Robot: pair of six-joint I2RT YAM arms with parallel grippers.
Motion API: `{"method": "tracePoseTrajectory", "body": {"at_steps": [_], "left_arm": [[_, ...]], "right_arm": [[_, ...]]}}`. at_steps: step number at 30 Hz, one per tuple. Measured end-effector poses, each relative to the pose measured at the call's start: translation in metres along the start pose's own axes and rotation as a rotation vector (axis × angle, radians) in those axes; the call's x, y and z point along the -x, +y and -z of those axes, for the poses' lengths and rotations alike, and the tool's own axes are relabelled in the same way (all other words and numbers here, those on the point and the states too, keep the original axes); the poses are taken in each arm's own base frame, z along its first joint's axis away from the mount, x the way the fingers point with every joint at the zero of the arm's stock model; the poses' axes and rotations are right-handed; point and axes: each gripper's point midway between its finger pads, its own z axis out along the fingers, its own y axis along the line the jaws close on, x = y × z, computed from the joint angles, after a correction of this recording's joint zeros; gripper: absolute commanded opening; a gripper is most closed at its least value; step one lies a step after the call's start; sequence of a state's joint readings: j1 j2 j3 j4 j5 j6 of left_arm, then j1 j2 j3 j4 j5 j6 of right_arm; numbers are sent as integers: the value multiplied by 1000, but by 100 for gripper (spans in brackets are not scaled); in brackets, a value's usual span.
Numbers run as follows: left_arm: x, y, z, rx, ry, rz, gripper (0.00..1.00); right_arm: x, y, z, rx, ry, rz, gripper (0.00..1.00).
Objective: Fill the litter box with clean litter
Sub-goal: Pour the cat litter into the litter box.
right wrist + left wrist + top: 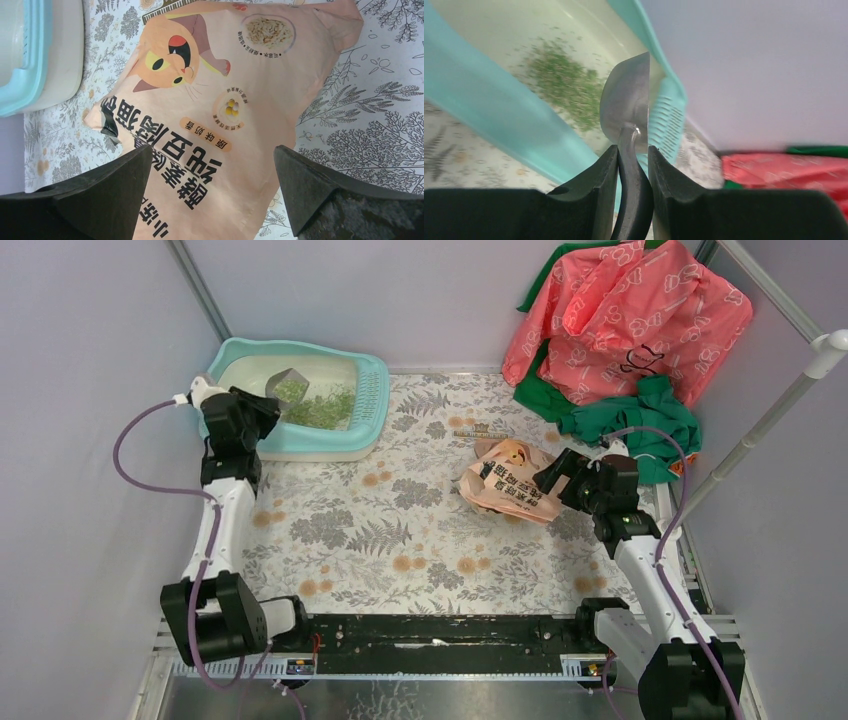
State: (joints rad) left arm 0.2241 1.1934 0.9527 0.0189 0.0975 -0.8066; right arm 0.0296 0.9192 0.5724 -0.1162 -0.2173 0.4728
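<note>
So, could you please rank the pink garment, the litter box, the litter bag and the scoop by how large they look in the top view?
Largest to smallest:
1. pink garment, though it may hang nearer the camera, so this place is unsure
2. litter box
3. litter bag
4. scoop

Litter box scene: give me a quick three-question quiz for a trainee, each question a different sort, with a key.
1. True or false: the left claw is shut on the scoop by its handle.
2. The litter in the litter box: A fills it to the rim; B covers only part of its floor; C is absent.
3. Fill in: the right claw hangs open over the ____.
Key: 1 true; 2 B; 3 bag.
</note>
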Motion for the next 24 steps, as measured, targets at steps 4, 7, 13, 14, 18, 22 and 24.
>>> {"method": "tracePoseTrajectory", "body": {"at_steps": [4,7,13,14,18,22,24], "left_arm": [[-1,15,-14,128,0,-117,0],[-6,21,-22,204,12,-202,0],[-7,25,-34,340,11,-376,0],[-8,26,-35,360,9,-403,0],[-14,26,-40,463,-3,-551,0],[-28,16,-48,537,-18,-718,0],[-32,12,-47,583,-34,-822,0]], "right_arm": [[0,2,0,13,1,1,100],[1,3,-2,15,0,2,100],[1,3,-3,16,0,2,100],[1,3,-3,16,0,2,100],[0,3,-4,22,7,1,100],[-1,5,-3,30,12,1,100],[-1,5,-3,30,12,1,100]]}}
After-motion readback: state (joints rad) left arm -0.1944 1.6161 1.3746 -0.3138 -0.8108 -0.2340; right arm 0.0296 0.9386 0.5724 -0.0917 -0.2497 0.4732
